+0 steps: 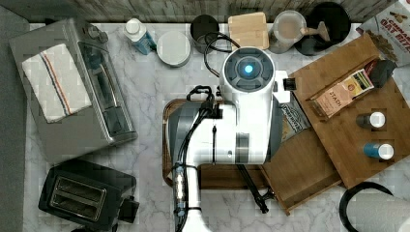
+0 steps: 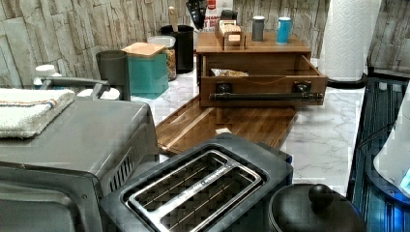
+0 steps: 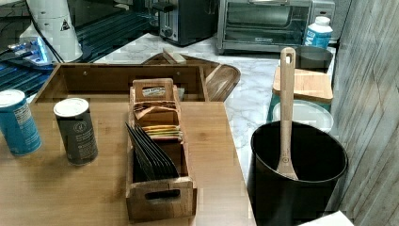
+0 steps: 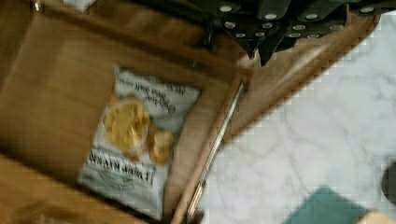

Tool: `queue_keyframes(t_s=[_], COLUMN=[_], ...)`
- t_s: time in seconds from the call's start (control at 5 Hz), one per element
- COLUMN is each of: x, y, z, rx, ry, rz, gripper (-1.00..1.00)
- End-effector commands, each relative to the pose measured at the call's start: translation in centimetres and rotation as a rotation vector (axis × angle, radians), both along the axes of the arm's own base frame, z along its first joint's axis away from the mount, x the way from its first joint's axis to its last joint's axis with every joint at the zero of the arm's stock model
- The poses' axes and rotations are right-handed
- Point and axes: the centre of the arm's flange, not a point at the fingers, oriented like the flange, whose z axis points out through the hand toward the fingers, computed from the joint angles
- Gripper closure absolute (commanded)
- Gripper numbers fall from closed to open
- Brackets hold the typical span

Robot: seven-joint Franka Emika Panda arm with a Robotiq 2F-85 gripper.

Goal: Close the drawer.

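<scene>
Above the drawer (image 1: 309, 171), the tool (image 4: 261, 49) hovers; its fingers are barely open. A push from 9 o'clock in the top view, off-centre, could jam the drawer on the chip bag (image 4: 135, 154).

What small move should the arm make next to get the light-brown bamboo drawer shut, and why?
Probably bring the gripper down in front of the light-brown bamboo drawer and push on its black bar handle. The drawer stands pulled well out, a white snack bag lying flat inside, and the gripper hovers above its corner.
</scene>
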Motion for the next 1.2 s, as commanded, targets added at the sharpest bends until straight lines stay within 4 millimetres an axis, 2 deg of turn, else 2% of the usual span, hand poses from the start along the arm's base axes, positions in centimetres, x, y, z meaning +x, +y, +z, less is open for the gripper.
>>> queue_keyframes(t_s=[0.2, 0.4, 0.6, 0.8, 1.0, 1.2], x=[-6.8, -8.7, -10.8, -13.1, -14.9, -15.9], y=[8.8, 10.5, 11.0, 10.3, 7.4, 5.8], z=[-2.2, -3.8, -6.6, -8.9, -9.8, -10.3], rx=[0.025, 0.042, 0.038, 0.017, 0.014, -0.006], ry=[-0.083, -0.075, -0.044, 0.005, 0.004, 0.010], rz=[0.376, 0.605, 0.816, 0.985, 1.086, 1.153], gripper=[1.00, 1.00, 1.00, 1.00, 1.00, 1.00])
